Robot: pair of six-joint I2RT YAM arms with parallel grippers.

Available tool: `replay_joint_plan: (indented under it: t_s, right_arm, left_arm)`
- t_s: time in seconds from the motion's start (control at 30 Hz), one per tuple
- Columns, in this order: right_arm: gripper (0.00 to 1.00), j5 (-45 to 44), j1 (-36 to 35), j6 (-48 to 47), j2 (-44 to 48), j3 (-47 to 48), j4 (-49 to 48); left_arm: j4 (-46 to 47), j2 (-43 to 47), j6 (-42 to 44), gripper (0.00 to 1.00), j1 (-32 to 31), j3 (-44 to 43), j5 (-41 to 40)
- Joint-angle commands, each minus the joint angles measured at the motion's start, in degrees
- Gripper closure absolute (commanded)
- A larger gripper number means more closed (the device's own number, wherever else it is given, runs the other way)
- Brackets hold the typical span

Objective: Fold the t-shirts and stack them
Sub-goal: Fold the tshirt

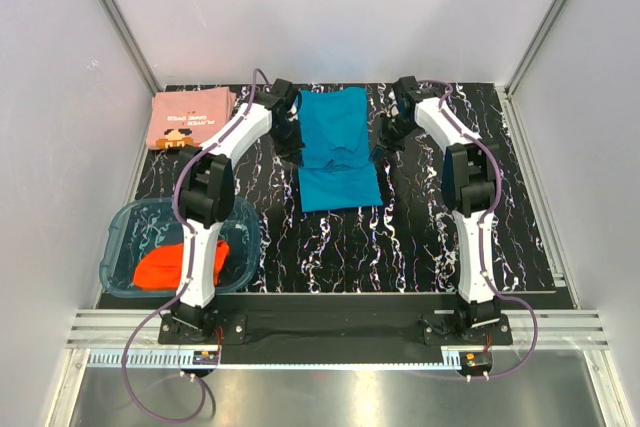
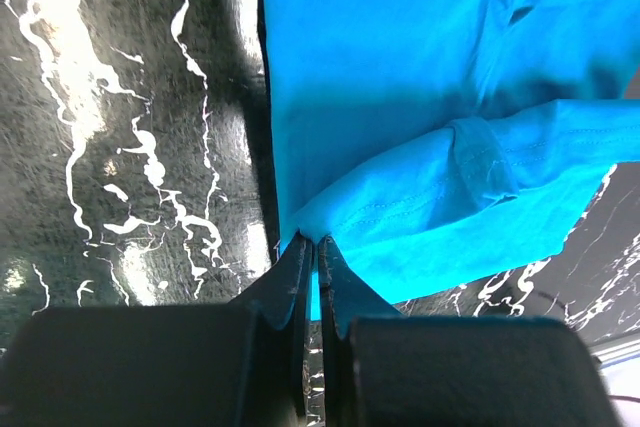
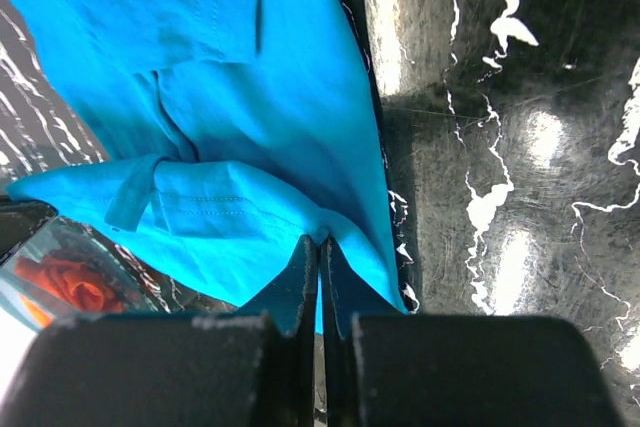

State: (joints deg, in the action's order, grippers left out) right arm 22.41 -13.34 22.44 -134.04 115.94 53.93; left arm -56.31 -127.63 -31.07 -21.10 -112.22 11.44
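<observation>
Closest in: dark fingers of left gripper (image 2: 312,239), pinched tight on a bunched hem fold of the plain teal-blue cloth t-shirt (image 1: 338,152). Same on the other side: right gripper (image 3: 320,242), clamped on the opposite edge fold. Shirt spread flat at mid-table toward the far edge, between both arms, sleeves turned in over the body. Beneath it, black white-veined table (image 1: 420,237). At far left corner, folded salmon-pink t-shirt (image 1: 190,117) with white lettering and graphic, apart from the teal one. At near left, crumpled orange-red t-shirt (image 1: 165,269) inside clear blue-tinted plastic tub (image 1: 125,222), partly hidden behind left arm.
</observation>
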Motion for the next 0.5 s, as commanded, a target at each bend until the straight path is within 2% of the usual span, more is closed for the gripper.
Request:
replay_joint_plan:
  t_s: [0.0, 0.47]
  right_arm:
    - [1.00, 2.28, 1.21, -0.11, -0.35, 3.24, -0.23]
    - [1.00, 4.65, 2.45, -0.02, -5.97, 7.54, 0.30]
  left_arm:
    - [1.73, -0.16, 0.13, 0.96, 0.62, -2.82, 1.56]
    - [2.08, -4.73, -0.57, 0.89, 2.12, -6.16, 2.71]
